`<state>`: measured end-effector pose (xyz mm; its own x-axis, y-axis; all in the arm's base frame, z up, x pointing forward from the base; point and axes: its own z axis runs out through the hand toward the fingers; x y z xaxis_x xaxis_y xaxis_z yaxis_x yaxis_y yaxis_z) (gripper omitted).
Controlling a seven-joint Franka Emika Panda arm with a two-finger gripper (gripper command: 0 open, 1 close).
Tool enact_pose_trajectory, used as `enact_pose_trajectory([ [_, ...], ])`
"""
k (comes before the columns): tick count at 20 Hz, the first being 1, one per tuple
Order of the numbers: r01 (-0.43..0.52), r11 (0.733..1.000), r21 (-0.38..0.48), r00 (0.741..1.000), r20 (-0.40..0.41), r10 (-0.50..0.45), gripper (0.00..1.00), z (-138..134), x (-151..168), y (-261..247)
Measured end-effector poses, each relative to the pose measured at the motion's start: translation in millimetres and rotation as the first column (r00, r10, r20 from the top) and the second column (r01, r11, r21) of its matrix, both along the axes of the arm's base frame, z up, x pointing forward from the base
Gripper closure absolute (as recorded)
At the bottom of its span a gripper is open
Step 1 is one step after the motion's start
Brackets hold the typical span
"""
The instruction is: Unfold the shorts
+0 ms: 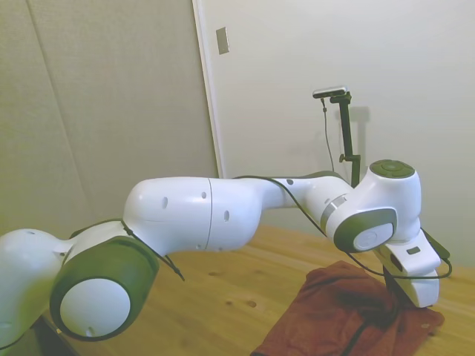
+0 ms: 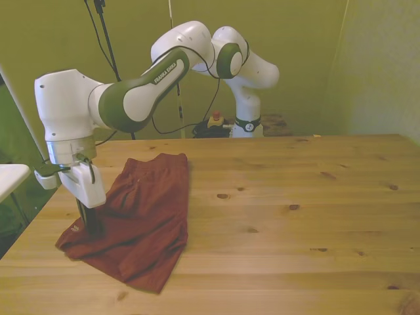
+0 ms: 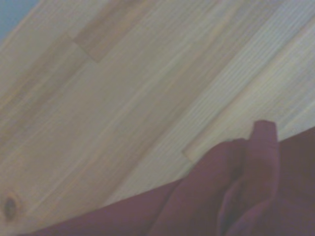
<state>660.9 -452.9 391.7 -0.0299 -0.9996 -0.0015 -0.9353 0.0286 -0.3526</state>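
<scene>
Here the gripper, its finger spacing impossible to tell, presses into the folded shorts near the tabletop's edge, seemingly mid-grasp; next, lift and spread.

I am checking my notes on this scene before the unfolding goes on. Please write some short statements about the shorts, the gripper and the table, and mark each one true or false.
1. The rust-red soft fabric shorts lie on the wooden table toward the front view's left. True.
2. The white arm's two-finger gripper is down at the shorts' edge, near a small pale tag. True.
3. The shorts hang in the air, clear of the table. False: they rest on the tabletop.
4. The gripper hovers high over the bare wood on the front view's right. False: it is low, at the shorts.
5. The shorts lie perfectly flat. False: the fabric shows folds and wrinkles.
</scene>
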Motion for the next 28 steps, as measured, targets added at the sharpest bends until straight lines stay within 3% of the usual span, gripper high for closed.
enact_pose_trajectory([
  [4,-0.066,0.997,-0.025,0.998,0.018,0.067,1.00,28.7,13.8,36.2],
  [8,-0.161,0.983,-0.091,0.986,0.031,0.164,1.00,63.9,31.8,105.8],
  [13,-0.334,0.921,-0.200,0.939,0.012,0.344,1.00,102.7,47.7,257.4],
  [17,-0.443,0.855,-0.269,0.892,-0.042,0.450,1.00,94.3,37.3,386.2],
  [20,-0.485,0.826,-0.286,0.873,-0.096,0.479,1.00,69.7,27.7,433.1],
  [21,-0.494,0.821,-0.286,0.868,-0.114,0.483,0.00,60.2,26.1,439.7],
  [25,-0.517,0.810,-0.275,0.856,-0.150,0.496,0.00,34.9,21.2,450.3],
  [28,-0.513,0.814,-0.274,0.858,-0.149,0.491,0.00,41.2,12.0,444.8],
])
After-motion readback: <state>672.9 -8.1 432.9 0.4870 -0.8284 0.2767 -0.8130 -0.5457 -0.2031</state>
